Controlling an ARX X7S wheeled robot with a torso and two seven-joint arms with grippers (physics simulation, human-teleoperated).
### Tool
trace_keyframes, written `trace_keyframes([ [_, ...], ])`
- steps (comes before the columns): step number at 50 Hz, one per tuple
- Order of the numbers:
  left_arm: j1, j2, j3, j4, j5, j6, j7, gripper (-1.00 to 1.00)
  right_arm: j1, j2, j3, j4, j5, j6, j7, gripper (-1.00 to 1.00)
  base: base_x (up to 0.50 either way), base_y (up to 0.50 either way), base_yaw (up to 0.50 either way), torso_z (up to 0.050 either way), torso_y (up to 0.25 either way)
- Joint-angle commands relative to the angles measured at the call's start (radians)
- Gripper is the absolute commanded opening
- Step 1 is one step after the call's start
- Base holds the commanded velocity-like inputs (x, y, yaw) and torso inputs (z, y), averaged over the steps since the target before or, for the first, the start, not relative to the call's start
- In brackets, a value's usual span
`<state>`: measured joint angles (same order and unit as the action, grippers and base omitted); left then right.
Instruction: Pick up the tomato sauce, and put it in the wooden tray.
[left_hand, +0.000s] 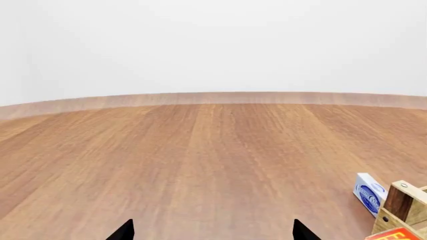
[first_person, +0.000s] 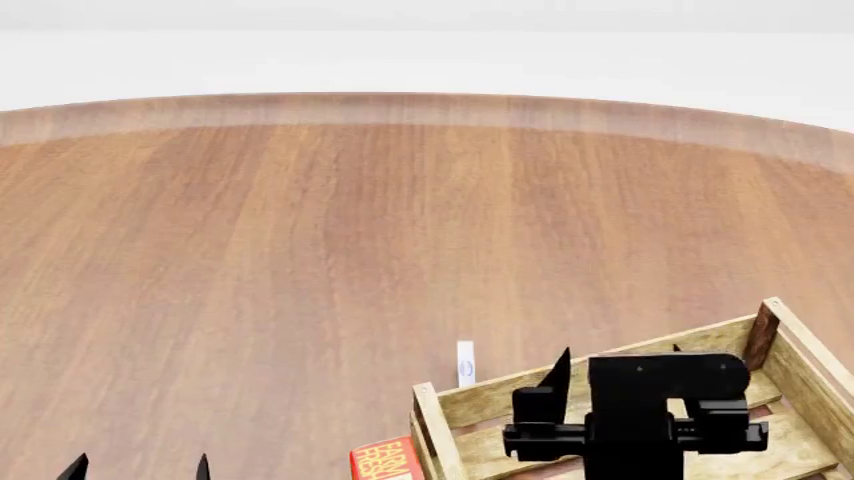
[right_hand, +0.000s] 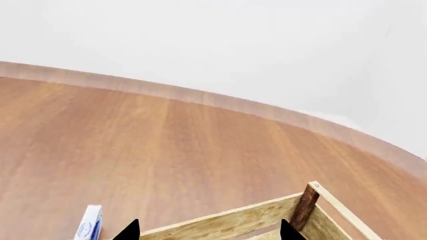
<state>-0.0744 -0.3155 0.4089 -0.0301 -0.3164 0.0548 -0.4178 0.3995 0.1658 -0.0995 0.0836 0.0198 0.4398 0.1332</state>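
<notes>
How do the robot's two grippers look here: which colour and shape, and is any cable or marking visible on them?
Both are plain matte black. The right gripper, seen from the head, has a blocky rectangular body on a horizontal bar with small round knobs, and pointed triangular fingers. Of the left gripper only two sharp black fingertips show. No cables, markings or other colours are visible.
</notes>
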Motion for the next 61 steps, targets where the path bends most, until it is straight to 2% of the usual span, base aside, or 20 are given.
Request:
trace_keyframes([
  [1,0.000,-0.002,0.002,0.002,-0.002,0.000,-0.002,1.00,-0.111,0.026,0.010,-0.244,0.014,0.048,0.002,1.00,0.00,0.00,0.00,0.000,0.000],
  [13,-0.001,-0.003,0.004,-0.001,-0.004,0.002,-0.004,1.00,-0.335,0.057,0.033,-0.535,0.020,-0.038,0.021,1.00,0.00,0.00,0.00,0.000,0.000],
  [32,-0.002,-0.005,0.008,-0.001,-0.007,0.004,-0.007,1.00,-0.547,0.103,0.008,-0.698,-0.006,-0.199,0.034,1.00,0.00,0.00,0.00,0.000,0.000],
  [61,-0.011,-0.008,0.012,-0.013,-0.013,0.009,-0.005,1.00,-0.709,0.153,-0.052,-0.810,-0.081,-0.332,0.058,1.00,0.00,0.00,0.00,0.000,0.000],
])
